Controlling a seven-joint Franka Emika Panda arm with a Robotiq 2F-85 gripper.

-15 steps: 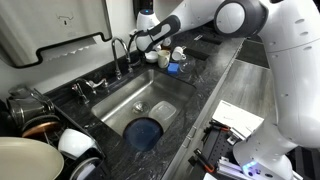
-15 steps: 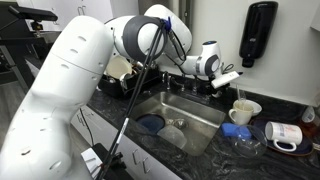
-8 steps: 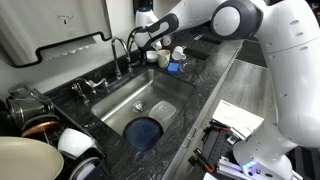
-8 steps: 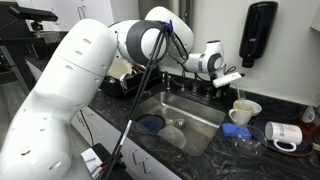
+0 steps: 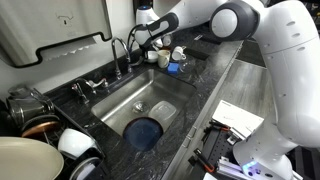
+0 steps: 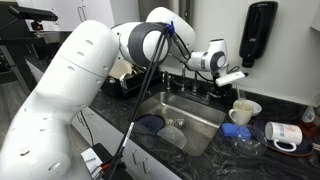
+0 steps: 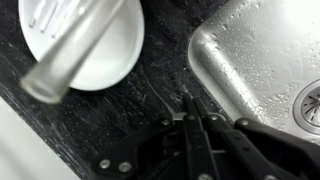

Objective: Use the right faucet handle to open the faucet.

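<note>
Nearest, in the wrist view: black two-fingered claw (image 7: pixel 187 108), fingers pressed tip to tip, gripping nothing. Right under the tips, speckled black stone counter (image 7: pixel 110 115). Off to one side of the claw, brushed steel sink basin (image 7: pixel 260 50). Ahead of the tips, round white bowl (image 7: pixel 110 50), crossed by a blurred pale bar too close to the lens to name.

Farther out, in an exterior view: claw (image 5: pixel 141 41) low beside the tall thin chrome gooseneck faucet (image 5: pixel 119 48), well below its arch. Beside the claw, at the faucet's foot, the small short chrome right faucet handle (image 5: pixel 131 65), apart from the fingers, seemingly untouched.

Probably the approach step, with no water running. Next: bring the closed tips against that short lever, clear of the spout, then press or sweep it round. Which way it turns cannot be told from here. Risk of clipping the arch or catching the matching lever instead.

Against a second ago: claw a shade closer to the spout, wrist a little higher in both exterior views, fingers now closed from wide open.
</note>
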